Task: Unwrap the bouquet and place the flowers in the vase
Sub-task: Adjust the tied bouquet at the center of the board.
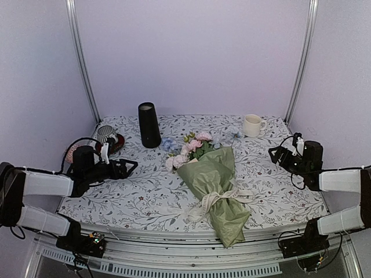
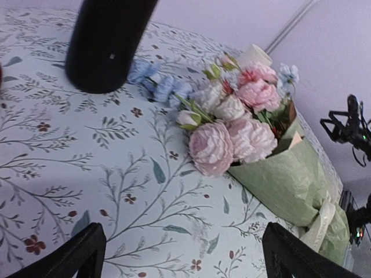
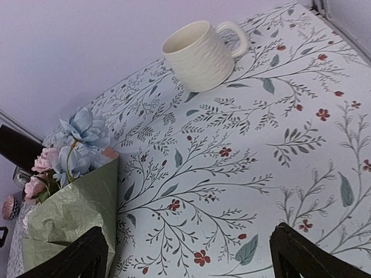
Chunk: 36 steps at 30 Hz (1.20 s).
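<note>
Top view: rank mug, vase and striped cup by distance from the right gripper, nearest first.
From the right gripper, open on the right side:
1. Mug: back right, just beyond the gripper.
2. Vase: at the back, left of centre.
3. Striped cup: far left, beyond the vase.

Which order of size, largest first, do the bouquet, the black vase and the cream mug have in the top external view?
1. bouquet
2. black vase
3. cream mug
The bouquet lies nearer the camera, yet the gaps are plain.
</note>
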Available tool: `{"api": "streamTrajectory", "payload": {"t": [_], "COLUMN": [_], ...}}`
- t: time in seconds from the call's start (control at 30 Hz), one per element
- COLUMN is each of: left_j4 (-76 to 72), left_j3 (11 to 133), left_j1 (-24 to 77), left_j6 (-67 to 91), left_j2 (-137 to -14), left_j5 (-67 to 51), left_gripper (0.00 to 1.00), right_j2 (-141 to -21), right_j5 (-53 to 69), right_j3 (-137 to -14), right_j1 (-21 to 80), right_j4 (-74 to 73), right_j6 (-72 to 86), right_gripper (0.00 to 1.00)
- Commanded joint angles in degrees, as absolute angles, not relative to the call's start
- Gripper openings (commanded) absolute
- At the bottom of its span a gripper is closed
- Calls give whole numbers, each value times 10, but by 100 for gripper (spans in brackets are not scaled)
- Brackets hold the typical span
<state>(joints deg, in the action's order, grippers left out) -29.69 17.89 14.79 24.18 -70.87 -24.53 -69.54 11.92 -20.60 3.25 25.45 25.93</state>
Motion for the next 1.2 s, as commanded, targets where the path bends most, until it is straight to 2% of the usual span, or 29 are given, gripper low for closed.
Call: {"api": "streamTrajectory", "payload": {"t": [0.0, 0.23, 0.57, 0.93, 1.1, 1.17], "left_j4": [-308, -299, -279, -320, -345, -351], "left_j3": [212, 237, 268, 231, 213, 209], "left_j1": [198, 264, 327, 383, 428, 442], "left_j6": [195, 155, 122, 218, 262, 269], "left_j2": [-735, -770, -803, -788, -786, -784], "left_j5": [-292, -302, -295, -262, -234, -224], "left_gripper": [97, 96, 96, 97, 96, 96], "right_j2": [-766, -844, -889, -796, -740, -718], "right_j5": [213, 274, 295, 264, 243, 196], "right_j3": [-248, -296, -321, -282, -263, -270], "right_j1": [52, 102, 130, 131, 131, 127], "right_j4": [278, 282, 279, 211, 135, 71], "right_j6": [239, 219, 210, 259, 287, 293], "right_gripper": [100, 100, 99, 100, 99, 99]}}
